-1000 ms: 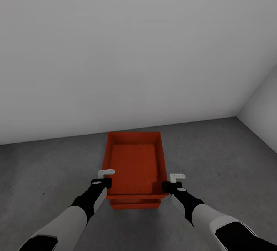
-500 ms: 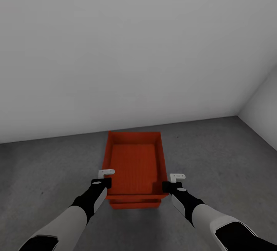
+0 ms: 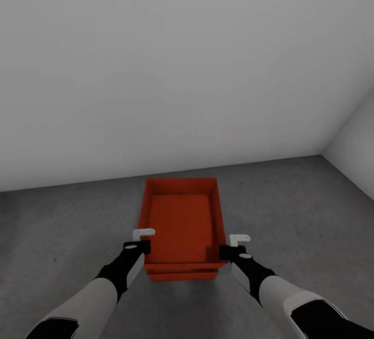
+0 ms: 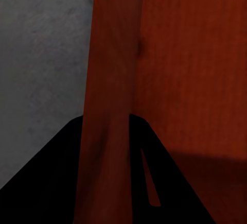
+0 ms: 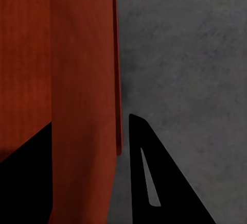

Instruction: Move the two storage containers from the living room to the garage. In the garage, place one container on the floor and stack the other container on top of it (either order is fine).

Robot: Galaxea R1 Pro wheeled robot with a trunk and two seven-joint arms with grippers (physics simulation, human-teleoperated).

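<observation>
1. I have shifted slightly since a second ago.
2. Upper red-orange open plastic storage container is held above its twin on the dark grey concrete floor, near the white wall.
3. Left gripper pinches the top bin's left wall; right gripper pinches its right wall.

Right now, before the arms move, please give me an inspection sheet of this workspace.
Surface: floor, dark grey mottled concrete.
Job's things: upper container is held above the lower container, whose front edge shows beneath it.
Clutter: nothing seen.
Grippers: left gripper straddles the upper container's left wall, right gripper its right wall; they hold it up.
Cables: nothing seen.
Surroundings: plain white-grey wall, corner at the right.
</observation>
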